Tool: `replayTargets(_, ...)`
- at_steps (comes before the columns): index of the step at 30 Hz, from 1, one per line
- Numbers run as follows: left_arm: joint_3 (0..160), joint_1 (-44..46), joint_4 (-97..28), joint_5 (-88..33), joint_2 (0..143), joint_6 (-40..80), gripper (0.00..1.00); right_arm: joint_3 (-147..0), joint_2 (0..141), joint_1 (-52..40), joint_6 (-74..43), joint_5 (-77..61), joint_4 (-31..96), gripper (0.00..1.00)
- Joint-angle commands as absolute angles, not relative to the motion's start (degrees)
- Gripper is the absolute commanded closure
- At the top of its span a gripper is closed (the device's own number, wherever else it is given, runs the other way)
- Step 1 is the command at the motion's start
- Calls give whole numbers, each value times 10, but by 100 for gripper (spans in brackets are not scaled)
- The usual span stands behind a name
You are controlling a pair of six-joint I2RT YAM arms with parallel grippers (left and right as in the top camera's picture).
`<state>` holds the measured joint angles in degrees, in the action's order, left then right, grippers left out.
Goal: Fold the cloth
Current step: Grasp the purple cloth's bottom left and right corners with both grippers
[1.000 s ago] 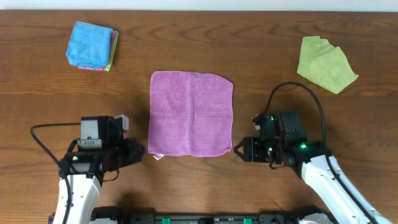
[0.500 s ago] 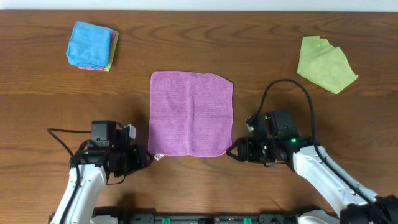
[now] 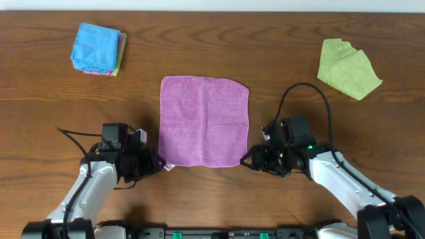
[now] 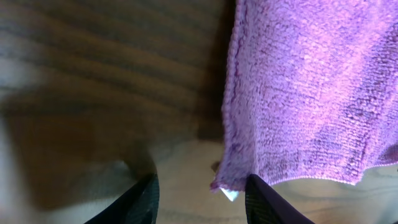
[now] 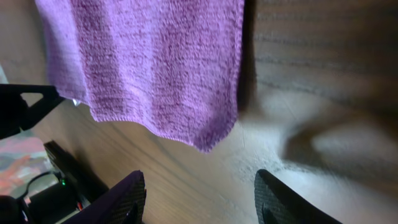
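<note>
Well up and left of the cloth point(image 3: 204, 120), a bright blue folded cloth point(image 3: 97, 48), plush and neatly stacked. Just beside the cloth's near left corner, the left gripper point(image 3: 158, 162), fingers point(image 4: 142, 200) spread apart and holding nothing, the white tag point(image 4: 229, 195) at the mouth of the gap. Spread flat and roughly square on the dark-grained wooden table point(image 3: 53, 99), midway between both grippers: the purple microfibre itself, nappy, hemmed, faintly creased. Likely light, limp and clingy rather than slick; best pinched at the two near corners, low against the wood, then lifted evenly to limit sagging. Just beside the near right corner, the right gripper point(image 3: 246, 161), fingers likewise parted and empty. Well up and right of the cloth, a lime-green cloth point(image 3: 348, 68), loosely crumpled.
</note>
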<state>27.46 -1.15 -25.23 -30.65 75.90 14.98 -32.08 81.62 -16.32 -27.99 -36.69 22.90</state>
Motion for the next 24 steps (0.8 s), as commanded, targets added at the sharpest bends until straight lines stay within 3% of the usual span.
replayTargets(1,274,-15,-240,-301,776,144,54,-317,832,-157,-305,-380,217,43)
replayTargets(24,274,-15,-207,-301,780,168,55,-317,886,-158,-362,-362,154,56)
